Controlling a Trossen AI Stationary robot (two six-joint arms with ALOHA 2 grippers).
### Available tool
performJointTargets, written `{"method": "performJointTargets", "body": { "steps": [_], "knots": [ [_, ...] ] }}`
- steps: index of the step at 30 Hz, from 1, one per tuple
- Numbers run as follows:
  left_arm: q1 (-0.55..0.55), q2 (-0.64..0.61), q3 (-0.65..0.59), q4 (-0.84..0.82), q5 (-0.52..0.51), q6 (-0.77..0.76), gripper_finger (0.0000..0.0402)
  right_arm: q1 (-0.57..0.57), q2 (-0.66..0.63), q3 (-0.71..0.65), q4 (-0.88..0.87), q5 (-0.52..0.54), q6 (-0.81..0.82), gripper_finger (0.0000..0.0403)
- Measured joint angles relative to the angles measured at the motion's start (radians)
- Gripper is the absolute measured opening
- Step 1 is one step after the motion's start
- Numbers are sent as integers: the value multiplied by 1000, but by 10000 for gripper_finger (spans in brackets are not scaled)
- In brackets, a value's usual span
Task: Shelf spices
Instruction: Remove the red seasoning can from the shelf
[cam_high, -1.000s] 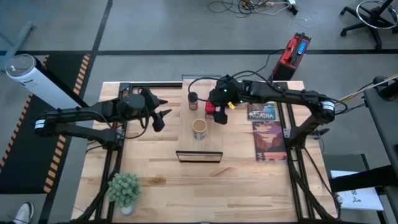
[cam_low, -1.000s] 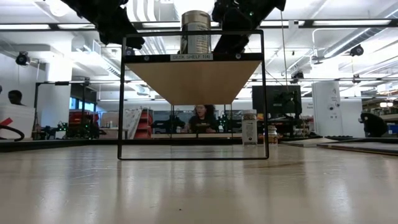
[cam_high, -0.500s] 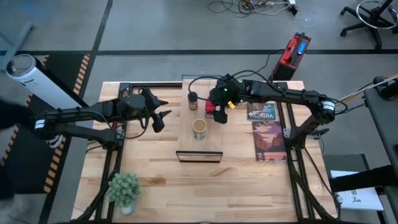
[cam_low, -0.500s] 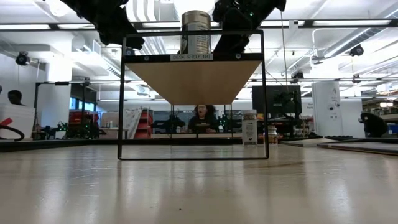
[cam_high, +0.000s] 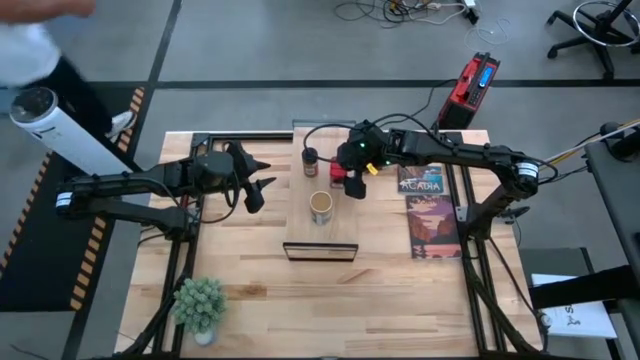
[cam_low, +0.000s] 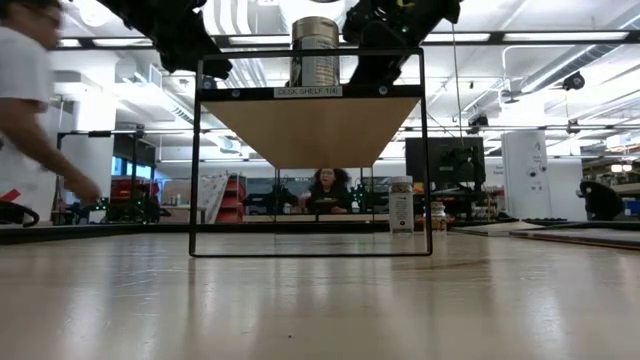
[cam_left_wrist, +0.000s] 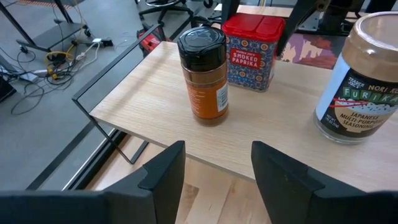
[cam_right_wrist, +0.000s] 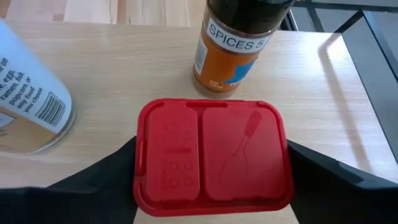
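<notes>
Right tool straddling the smoked paprika tin on the shelf

Our right tool (cam_right_wrist: 211, 186) sits fingers apart, one on each short side of the red smoked paprika tin (cam_right_wrist: 212, 155), whose long axis runs across the gap; whether the pads touch it we cannot tell. The tin stands on the shelf (cam_high: 300, 215), just beside the black-lidded spice jar (cam_high: 310, 160), the furikake jar (cam_high: 321, 207) nearer the front. Our left tool (cam_high: 262, 187) waits apart and empty off the shelf's left, well farther from the tin.

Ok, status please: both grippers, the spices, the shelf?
Right gripper fingers either side of red tin on shelf. Left gripper open, off shelf. Black-lidded jar and tan-topped jar shelved. Nothing blocking.
</notes>
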Motion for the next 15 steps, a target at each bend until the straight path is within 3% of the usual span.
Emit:
{"method": "performJointTargets", "body": {
  "steps": [15],
  "knots": [
    [0,0,0,-8,0,0,170,0,-2,0,-10,1,-17,288]
  ]
}}
